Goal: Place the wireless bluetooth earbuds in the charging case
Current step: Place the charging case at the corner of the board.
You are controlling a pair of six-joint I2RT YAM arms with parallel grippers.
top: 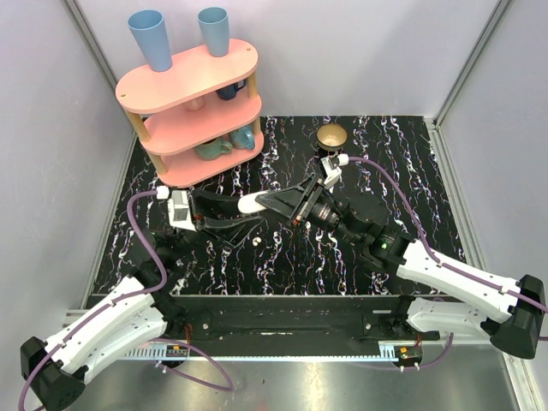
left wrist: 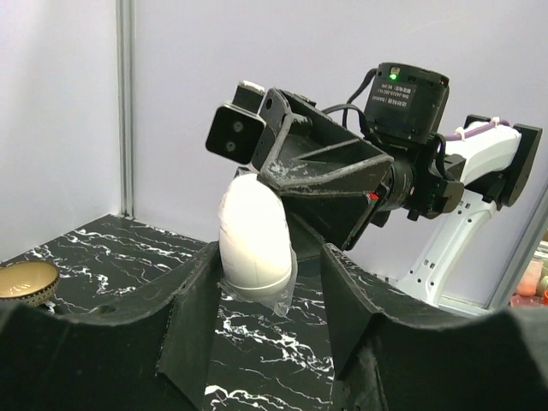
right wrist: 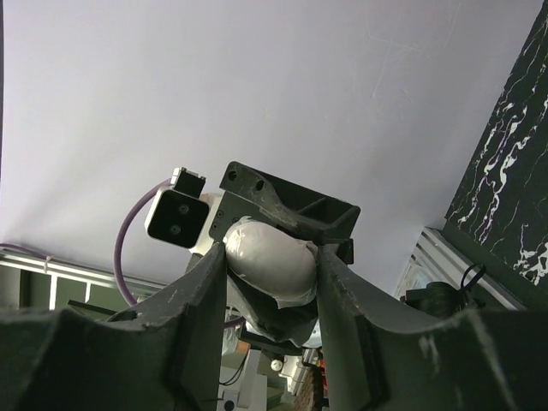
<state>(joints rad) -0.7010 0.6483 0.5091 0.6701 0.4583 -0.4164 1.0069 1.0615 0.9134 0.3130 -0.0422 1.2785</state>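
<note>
The two arms meet in the middle, up above the black table (top: 402, 171) with white streaks. The charging case (top: 254, 204) is up in the air between them, not on the table.

The right gripper (right wrist: 272, 261) is pinching the charging case. Both of its black fingers (right wrist: 201, 295) press on the sides of the white case.

The left gripper (left wrist: 267, 265) comes from the other side. Its fingers (left wrist: 193, 308) stand around the bottom end of the case. They are spread a little wider than the case. One finger is right beside the case, and there is a gap between the case and the other finger. So the left gripper is not squeezing it.

In the left wrist view the case stands almost upright, with its round end up by the right gripper.

A tiny white bit (top: 259, 242) lies on the table just below the grippers. It is too small to tell what it is.

A gold bowl (top: 331, 135) sits at the far side of the table. A pink shelf (top: 193, 103) with cups stands at the far left corner.
</note>
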